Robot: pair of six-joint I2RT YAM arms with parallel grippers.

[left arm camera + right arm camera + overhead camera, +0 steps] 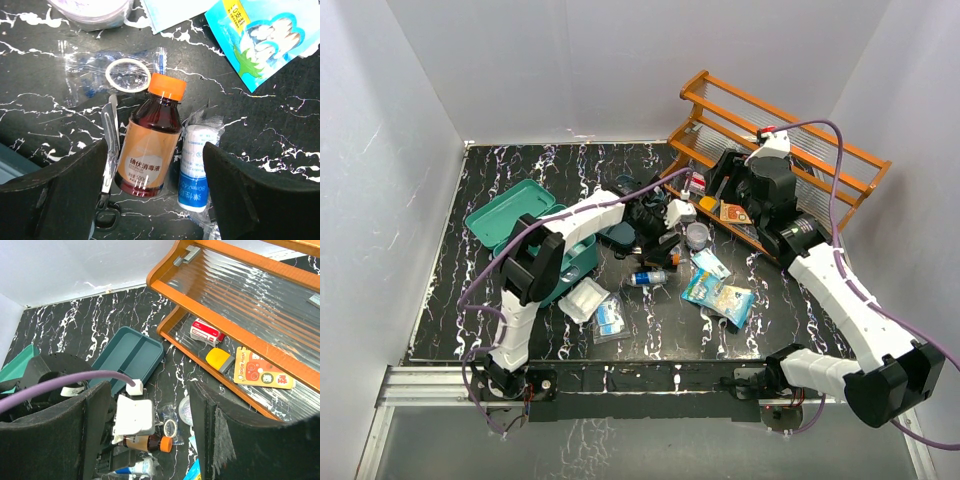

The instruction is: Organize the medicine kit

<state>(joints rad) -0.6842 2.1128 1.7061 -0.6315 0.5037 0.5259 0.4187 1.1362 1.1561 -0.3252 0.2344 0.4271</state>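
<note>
The teal medicine kit (515, 215) stands open at the left, and its dark teal insert tray (617, 236) lies apart beside it; the tray also shows in the right wrist view (127, 357). My left gripper (155, 195) is open low over the table. Its fingers straddle a brown bottle with an orange cap (150, 145) and a wrapped bandage roll (196, 170), both lying flat. Scissors (107, 150) lie just inside its left finger. My right gripper (150, 387) is open and empty, held high near the orange rack (770, 130).
A bagged tape ring (127, 75), a round tin (697, 236) and blue packets (720, 295) lie round the bottle. White gauze packs (585, 298) and a bagged blue-and-white pack lie nearer. The rack holds a red-white box (207, 331), a yellow item (220, 359) and an orange card (262, 374).
</note>
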